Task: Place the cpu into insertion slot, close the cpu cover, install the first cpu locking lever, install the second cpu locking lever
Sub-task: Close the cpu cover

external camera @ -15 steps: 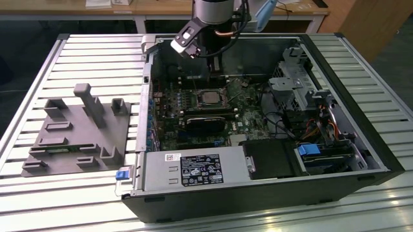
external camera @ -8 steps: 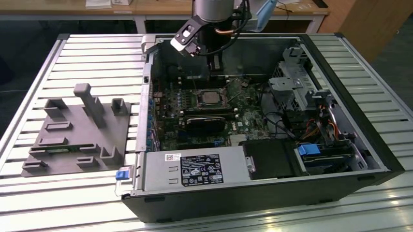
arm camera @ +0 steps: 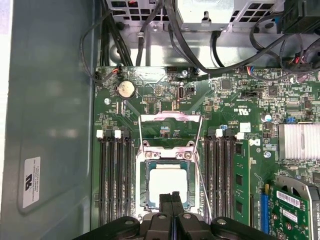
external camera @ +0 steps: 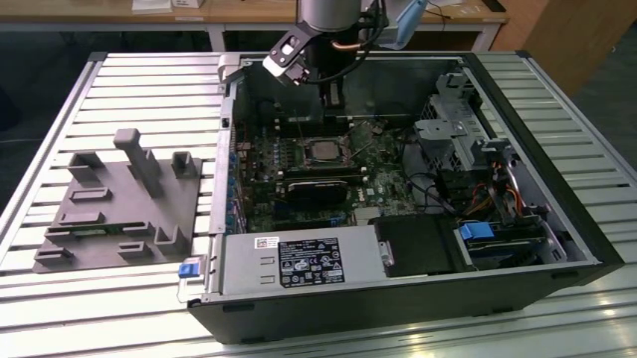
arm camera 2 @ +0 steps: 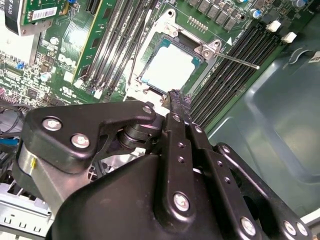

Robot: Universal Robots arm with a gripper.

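The cpu (arm camera: 167,181), a pale silvery square, lies flat in the socket on the green motherboard; it is also seen in the second wrist view (arm camera 2: 169,67) and the exterior view (external camera: 321,151). The cpu cover (arm camera: 170,117), a thin metal frame, seems swung up open at the socket's far end. One thin wire locking lever (arm camera: 199,170) stands loose beside the socket, and its end sticks out sideways (arm camera 2: 235,59). My gripper (arm camera: 172,197) hangs above the cpu's near edge, shut with nothing between its black fingers (arm camera 2: 175,107). It sits low inside the case (external camera: 333,101).
The open computer case (external camera: 582,224) lies on a slatted table. Memory slots (arm camera: 114,175) flank the socket, and a green card (arm camera: 292,207) stands beside them. Black cables (arm camera: 200,47) cross beyond the board. A black block (external camera: 318,190) sits next to the socket. A grey fixture (external camera: 119,201) lies at the exterior view's left.
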